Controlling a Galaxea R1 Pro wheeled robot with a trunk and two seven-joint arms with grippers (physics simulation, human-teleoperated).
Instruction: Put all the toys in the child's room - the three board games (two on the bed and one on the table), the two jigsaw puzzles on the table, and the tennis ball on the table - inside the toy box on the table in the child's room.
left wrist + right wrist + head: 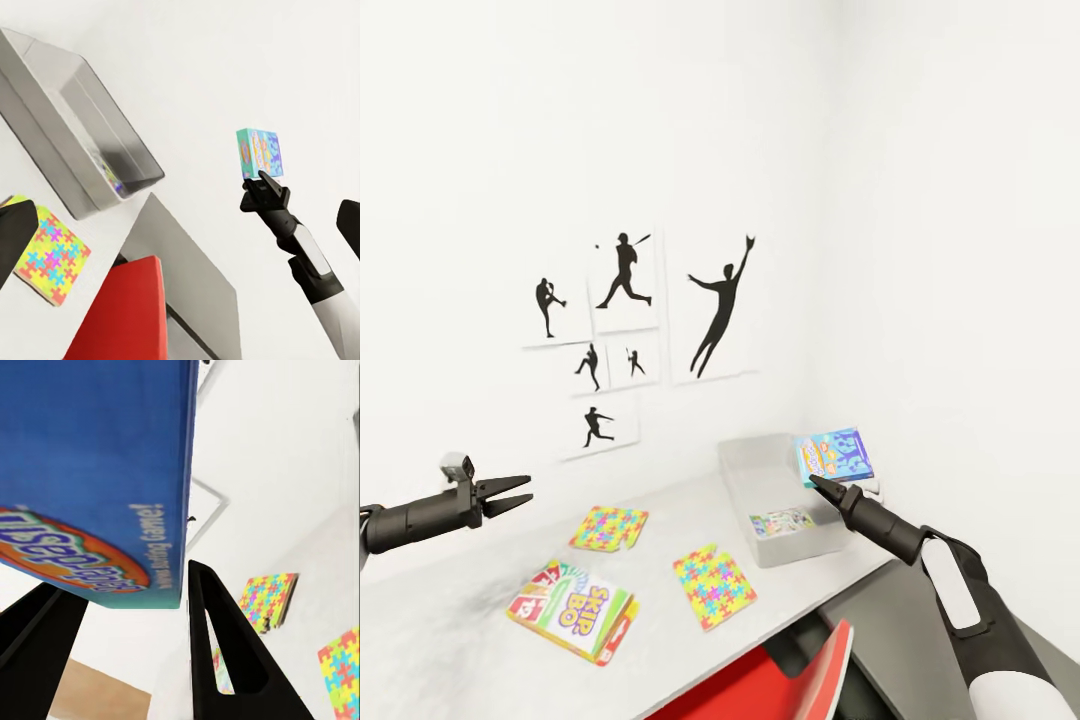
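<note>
- The left gripper [520,493] hovers over the far left of the table [660,505], its jaws parted and holding nothing.
- A board game [572,610] with "SKIP BO" lettering lies flat on the near left part of the table, below and to the right of that gripper.
- A jigsaw puzzle [609,528] lies just beyond the board game, further from the robot.
- A second jigsaw puzzle [713,586] lies nearer the table's front edge, to the right of the first and well apart from it.
- The toy box [745,480] sits on the right end of the table, by the corner of the walls; a flat colourful item [782,521] lies on its floor, too small to identify.
- The right gripper [817,483] is clamped on a blue board game [833,455], held in the air out to the right of the toy box; in the right wrist view the box's blue face [97,472] sits between the dark fingers [217,652].
- A red object [760,685] shows below the table's near edge.
</note>
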